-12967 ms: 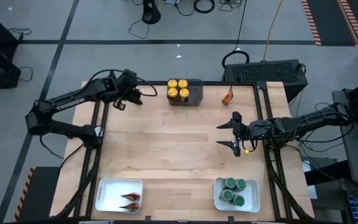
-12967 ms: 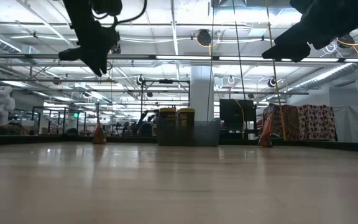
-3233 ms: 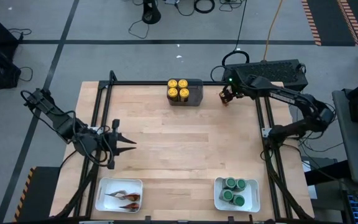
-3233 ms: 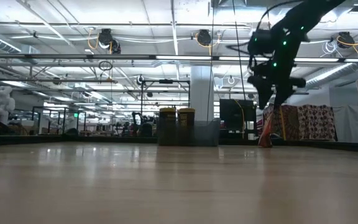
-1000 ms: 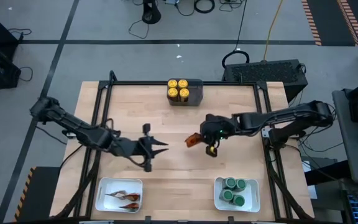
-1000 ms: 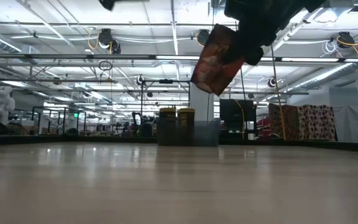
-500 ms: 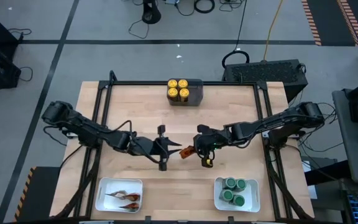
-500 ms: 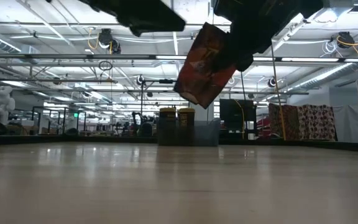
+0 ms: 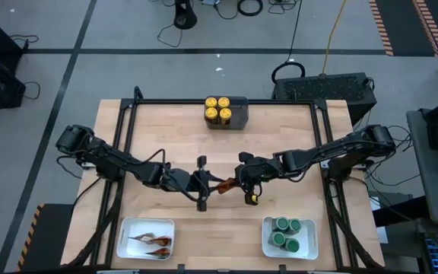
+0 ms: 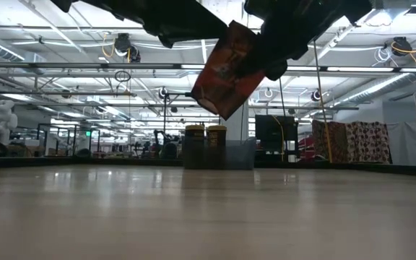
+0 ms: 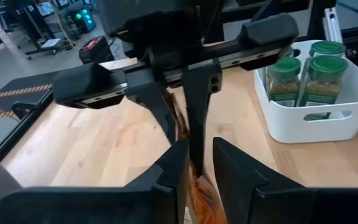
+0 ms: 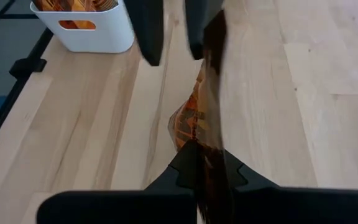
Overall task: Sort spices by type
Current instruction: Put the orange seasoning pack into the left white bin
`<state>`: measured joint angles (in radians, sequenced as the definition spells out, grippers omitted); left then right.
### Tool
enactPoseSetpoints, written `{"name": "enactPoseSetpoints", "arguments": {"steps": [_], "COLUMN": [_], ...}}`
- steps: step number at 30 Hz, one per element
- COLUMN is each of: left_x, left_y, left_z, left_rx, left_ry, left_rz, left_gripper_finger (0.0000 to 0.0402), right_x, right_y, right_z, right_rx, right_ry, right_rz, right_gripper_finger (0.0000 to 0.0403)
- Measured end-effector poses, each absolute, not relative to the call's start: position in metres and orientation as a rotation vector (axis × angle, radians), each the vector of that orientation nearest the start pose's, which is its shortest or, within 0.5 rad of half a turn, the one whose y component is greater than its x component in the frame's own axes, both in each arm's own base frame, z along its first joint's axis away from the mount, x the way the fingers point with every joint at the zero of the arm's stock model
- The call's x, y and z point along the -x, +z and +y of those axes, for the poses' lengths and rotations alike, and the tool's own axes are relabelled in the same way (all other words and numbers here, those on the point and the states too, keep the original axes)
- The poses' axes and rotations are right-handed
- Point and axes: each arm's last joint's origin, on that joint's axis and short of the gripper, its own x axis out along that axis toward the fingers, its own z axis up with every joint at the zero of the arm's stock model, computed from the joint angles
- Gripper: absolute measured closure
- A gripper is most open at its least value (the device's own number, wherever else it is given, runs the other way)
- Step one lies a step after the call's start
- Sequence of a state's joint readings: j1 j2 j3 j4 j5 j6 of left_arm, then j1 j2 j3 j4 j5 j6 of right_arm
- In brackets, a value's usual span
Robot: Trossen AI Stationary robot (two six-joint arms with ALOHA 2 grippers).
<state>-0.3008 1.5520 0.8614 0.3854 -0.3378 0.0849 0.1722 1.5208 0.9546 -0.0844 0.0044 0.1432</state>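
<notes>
Above the table's middle hangs a thin brown-orange packet point(image 9: 225, 185), one of the spices, with my right gripper point(image 9: 236, 183) shut on it. My left gripper point(image 9: 214, 185) faces it from the left, partly open. In the left wrist view the packet's free end point(image 11: 201, 185) shows in the narrow gap between the left fingers. Yellow-lidded jars point(image 9: 218, 107) stand in the dark bin point(image 9: 239, 112) at the far edge. Green-lidded jars point(image 9: 287, 233) fill the near-right white tray point(image 9: 268, 247). Three more packets point(image 9: 152, 243) lie in the near-left tray point(image 9: 128, 228). My left gripper has its fingers point(image 11: 173, 171) on either side of the packet's free end; I cannot tell whether they touch it. My right gripper pinches the packet's right end point(image 12: 197, 135) between its two fingers, coming from the table's right and slanting down. The packet point(image 10: 226, 72) is lifted clear and tilted, reaching toward the left gripper.
The wooden table point(image 9: 280, 144) shows bare board around the two grippers. The black frame rails point(image 9: 128, 144) run along the table's left and right sides. A dark box point(image 9: 333, 87) sits behind the far right corner.
Both grippers have closed in on each other over the table's middle and sunk a little, the left going right and the right going left with the packet. The packet has tipped further over and its free end now lies at the left fingers.
</notes>
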Motion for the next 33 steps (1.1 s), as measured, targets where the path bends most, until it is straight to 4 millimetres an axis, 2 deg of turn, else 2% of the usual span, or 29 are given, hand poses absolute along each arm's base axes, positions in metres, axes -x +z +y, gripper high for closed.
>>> {"name": "enactPoseSetpoints", "arguments": {"steps": [12, 21, 33], "left_x": [-0.317, -0.3165, -0.3166], "left_y": [0.235, 0.2363, 0.2363], "left_z": [-0.0894, -0.0913, -0.0905], "left_rx": [-0.236, -0.214, -0.176], "left_ry": [0.06, -0.012, 0.011], "left_rz": [0.281, 0.274, 0.275], "left_gripper_finger": [0.0322, 0.0322, 0.0322], "right_x": [-0.3161, -0.3153, -0.3187], "right_y": [0.2257, 0.2257, 0.2303], "right_z": [0.0561, 0.0597, 0.0602], "right_rx": [-0.077, -0.069, -0.065], "right_ry": [0.126, 0.136, 0.144], "right_rz": [0.688, 0.689, 0.629], "right_gripper_finger": [0.0402, 0.0402, 0.0402]}}
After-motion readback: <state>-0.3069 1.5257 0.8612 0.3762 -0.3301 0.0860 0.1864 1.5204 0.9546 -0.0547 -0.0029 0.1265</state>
